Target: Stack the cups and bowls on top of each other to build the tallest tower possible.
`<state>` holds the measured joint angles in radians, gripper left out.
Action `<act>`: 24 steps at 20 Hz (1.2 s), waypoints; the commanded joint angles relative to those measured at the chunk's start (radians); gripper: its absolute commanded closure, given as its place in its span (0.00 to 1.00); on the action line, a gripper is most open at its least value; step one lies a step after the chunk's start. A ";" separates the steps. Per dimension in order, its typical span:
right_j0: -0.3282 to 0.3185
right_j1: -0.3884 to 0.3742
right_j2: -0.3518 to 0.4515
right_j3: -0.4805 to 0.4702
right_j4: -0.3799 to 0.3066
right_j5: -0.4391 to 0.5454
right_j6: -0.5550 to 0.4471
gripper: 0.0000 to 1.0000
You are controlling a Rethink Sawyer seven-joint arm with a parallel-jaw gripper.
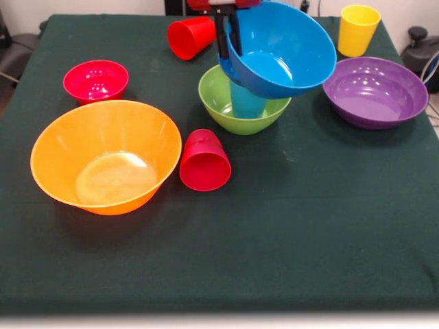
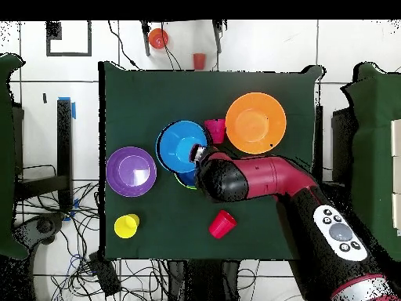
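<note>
- We see a dark green table cloth [image 1: 309, 226], plain, with no pattern.
- On it, the largest bowl [image 1: 103, 161] is orange-yellow.
- Beside that bowl we see a red cup [image 1: 204, 161] and a small red bowl [image 1: 95, 80].
- Farther from it we find a green bowl [image 1: 219, 103], a light blue cup [image 1: 245, 103], a blue bowl [image 1: 285, 48], a purple bowl [image 1: 375, 91], a yellow cup [image 1: 357, 29] and a second red cup [image 1: 190, 35].
- The arm [image 2: 270, 180] is red and black.

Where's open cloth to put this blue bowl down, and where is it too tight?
The claw holds the blue bowl tilted above the green bowl. Most free cloth is the wide front strip, nearer the camera than the orange bowl and the tipped red cup. It is crowded around the green bowl, less so toward the purple bowl.
</note>
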<state>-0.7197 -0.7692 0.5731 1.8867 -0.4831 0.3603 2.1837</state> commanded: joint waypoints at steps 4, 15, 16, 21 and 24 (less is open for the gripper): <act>-0.067 -0.093 0.079 0.158 -0.005 0.011 -0.066 1.00; -0.268 -0.200 0.374 0.363 0.148 0.014 -0.084 1.00; -0.283 -0.207 0.398 0.381 0.153 0.002 -0.077 1.00; -0.272 -0.199 0.394 0.415 0.105 -0.079 -0.021 1.00; -0.247 -0.157 0.355 0.402 0.060 -0.118 -0.004 1.00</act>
<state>-1.0150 -0.9776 0.8785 2.2005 -0.3620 0.3365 2.1837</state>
